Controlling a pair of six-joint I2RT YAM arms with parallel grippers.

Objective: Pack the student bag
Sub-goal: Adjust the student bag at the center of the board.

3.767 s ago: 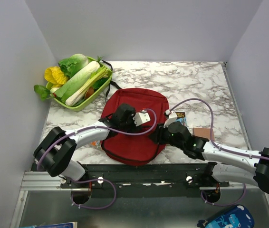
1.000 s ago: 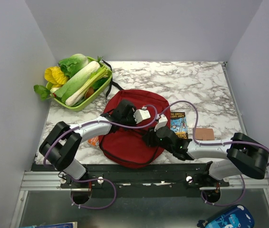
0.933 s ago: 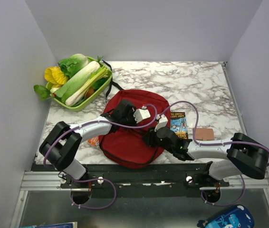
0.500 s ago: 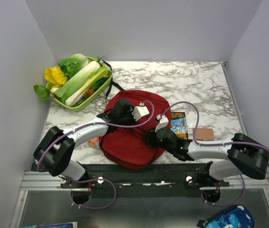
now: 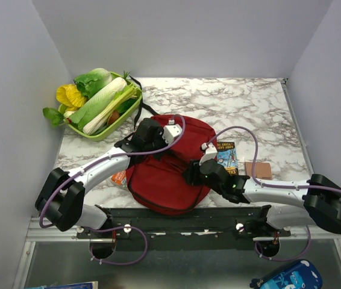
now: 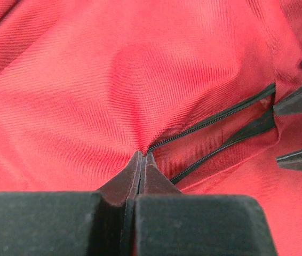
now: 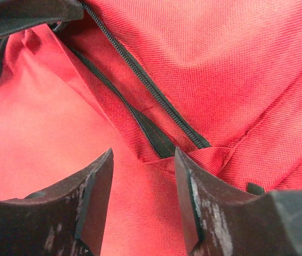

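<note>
Nearest me, the right gripper [image 7: 142, 160] hangs with jaws apart over the black zipper [image 7: 140, 74]. The soft, round, dark-red student bag [image 5: 164, 174] lies in the middle of the tabletop [image 5: 249, 102]. Further back, the left gripper [image 6: 142, 156] pinches a cloth fold, I think; pulled hard, that woven cloth could slip out.

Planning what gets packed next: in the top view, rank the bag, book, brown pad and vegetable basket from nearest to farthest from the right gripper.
1. bag, directly under the right gripper.
2. book, just to its right.
3. brown pad, farther right.
4. vegetable basket, back left corner.
</note>
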